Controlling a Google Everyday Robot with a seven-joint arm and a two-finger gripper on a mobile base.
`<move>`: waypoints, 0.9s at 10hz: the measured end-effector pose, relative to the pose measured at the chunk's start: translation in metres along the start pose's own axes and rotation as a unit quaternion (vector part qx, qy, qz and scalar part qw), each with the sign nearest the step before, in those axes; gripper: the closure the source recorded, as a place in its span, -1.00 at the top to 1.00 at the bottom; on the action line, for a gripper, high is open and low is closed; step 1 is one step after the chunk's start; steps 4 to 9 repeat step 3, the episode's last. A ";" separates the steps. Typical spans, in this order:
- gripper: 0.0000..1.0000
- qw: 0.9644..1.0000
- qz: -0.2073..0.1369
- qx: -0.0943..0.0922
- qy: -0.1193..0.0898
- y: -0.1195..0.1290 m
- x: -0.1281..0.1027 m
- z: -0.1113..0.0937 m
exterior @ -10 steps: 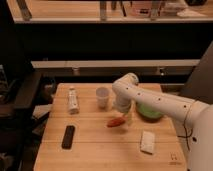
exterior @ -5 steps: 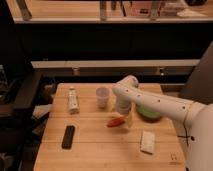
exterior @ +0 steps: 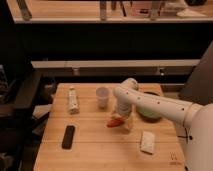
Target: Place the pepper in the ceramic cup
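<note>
Black remote (exterior: pixel 68 136) lies far left on the wooden table (exterior: pixel 100 150); ceramic cup (exterior: pixel 102 96) stands mid-table. My gripper (exterior: pixel 119 119) sits at the cup's five o'clock, jaws open over the pepper (exterior: pixel 115 121). Green bowl (exterior: pixel 148 111) sits at my three o'clock.

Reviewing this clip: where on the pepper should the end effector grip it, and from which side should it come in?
The pepper lies flat on the wooden table, thick end to the right, tapering to a point at the left. Best is probably a hold from above across the thick end, fingers straddling its width. The end effector is already right over that end, with the ceramic cup just behind.
</note>
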 end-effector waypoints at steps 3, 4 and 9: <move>0.60 1.000 0.001 -0.003 0.005 0.007 0.003 0.003; 0.60 1.000 0.001 -0.003 0.005 0.007 0.003 0.003; 0.60 1.000 0.001 -0.003 0.005 0.007 0.003 0.003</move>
